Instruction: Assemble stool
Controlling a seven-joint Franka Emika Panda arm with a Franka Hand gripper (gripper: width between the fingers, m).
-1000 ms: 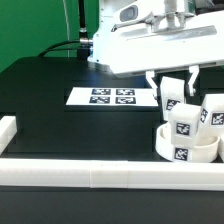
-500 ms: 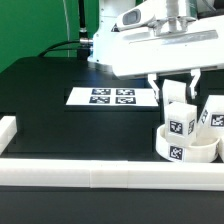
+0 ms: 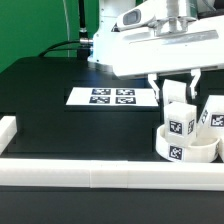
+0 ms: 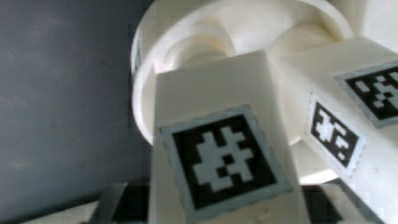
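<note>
On the desk (image 3: 50, 110) the marker board (image 3: 112, 97) lies well off toward the exterior view's left of the hand (image 3: 174, 82). The hand is clamped on a leg (image 3: 176, 98) standing in the round seat (image 3: 185, 148) directly beneath; another leg (image 3: 211, 112) stands just beside.

Stool seat (image 3: 183, 148) and legs (image 3: 181, 120): white matt plastic, smooth, with black-and-white printed tags. Table (image 3: 60, 110): black, matt. Marker board (image 3: 112, 97): thin, white, flat, paper-like.
</note>
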